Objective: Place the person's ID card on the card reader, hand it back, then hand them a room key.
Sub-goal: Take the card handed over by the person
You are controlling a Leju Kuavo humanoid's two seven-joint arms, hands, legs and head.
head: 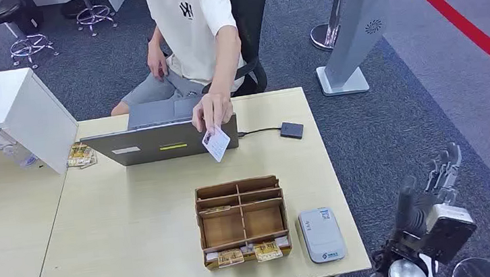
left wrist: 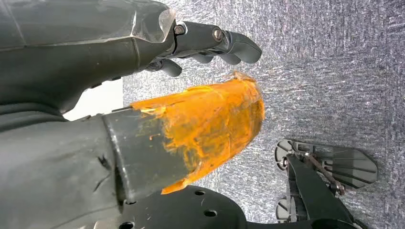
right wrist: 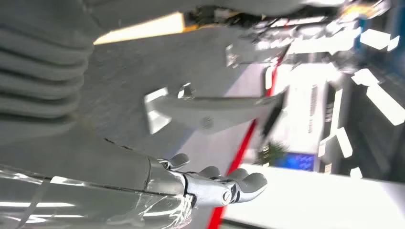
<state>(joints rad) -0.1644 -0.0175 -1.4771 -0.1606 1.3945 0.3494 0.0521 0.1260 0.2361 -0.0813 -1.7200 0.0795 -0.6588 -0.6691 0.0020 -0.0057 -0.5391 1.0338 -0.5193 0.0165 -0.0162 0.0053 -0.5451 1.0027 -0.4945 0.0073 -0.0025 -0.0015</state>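
Right hand (head: 434,191) hangs empty; ID card (head: 216,143) held tilted, long axis diagonal.

The right hand (head: 437,188) has dark fingers and a silver wrist block. The left hand (left wrist: 191,95) has a grey thumb tipped with torn orange tape, and screws at its dark fingers (left wrist: 224,43). The person (head: 198,27) wears a white T-shirt with a black logo and grey shorts.

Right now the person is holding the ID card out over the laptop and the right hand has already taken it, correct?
Not quite. The head view shows the ID card in the person's hand above the laptop; the right hand is beside the table, holding nothing.
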